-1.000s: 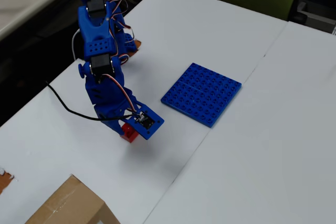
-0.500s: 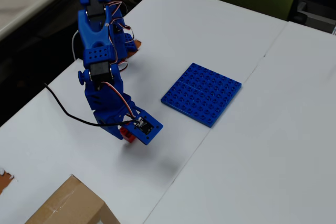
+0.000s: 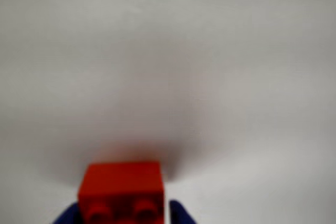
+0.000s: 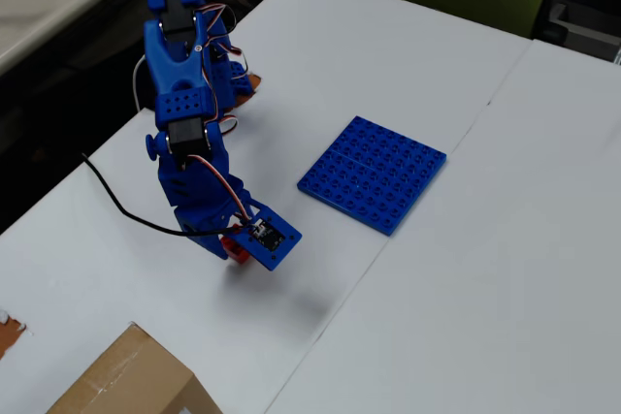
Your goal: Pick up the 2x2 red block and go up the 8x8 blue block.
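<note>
The 2x2 red block (image 3: 122, 190) is a glossy, roughly cubic plastic brick. In the wrist view it sits at the bottom edge, blurred, two round studs showing and its lower part cut off. The blue pincer (image 3: 126, 216) is closed on it, a finger (image 3: 179, 214) on either side. From overhead, only a red sliver shows under the arm (image 4: 189, 143). The 8x8 blue block (image 4: 374, 173), a thin, square studded plate with a faint seam, lies flat on the white surface (image 4: 466, 278), well apart from the brick.
</note>
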